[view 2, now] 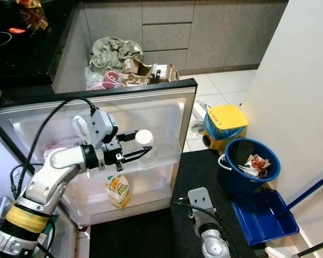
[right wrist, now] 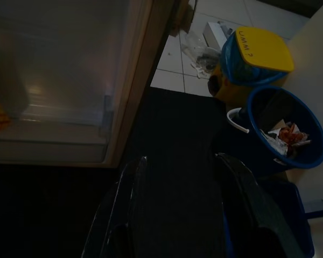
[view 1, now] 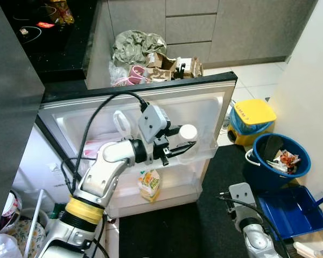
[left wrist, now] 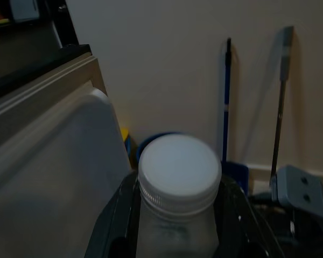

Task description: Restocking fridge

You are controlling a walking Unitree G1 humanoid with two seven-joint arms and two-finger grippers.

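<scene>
White plastic lining of the open fridge door (view 1: pixel 204 107) is facing up toward the head camera, with two door shelves running across it. Working from the left, the left arm is reaching across the door, and the left gripper (view 1: pixel 184 146) is closing its two black fingers on either side of a translucent jar with a white screw cap (view 1: pixel 188 132). The wrist view is showing the same hold from behind: the jar (left wrist: pixel 177 215) is standing upright between the fingers, cap on top.

The jar is hanging at the right end of the upper door shelf (view 1: pixel 202 156), seemingly just over or inside its rail; whether its base is resting there is hard to tell. Below it, a yellow and green pouch (view 1: pixel 149 184) is lying in the lower shelf.

To do this step well, I would judge that the jar should be going down straight, staying upright, until the base is sitting behind the rail, and only then should the fingers be spreading and drawing back level, so they are not tipping it.

Further right, the right gripper (right wrist: pixel 177 215) is hanging idle over the dark mat (view 1: pixel 167 231), fingers parted and holding nothing, near a blue bucket (view 1: pixel 280 161).
</scene>
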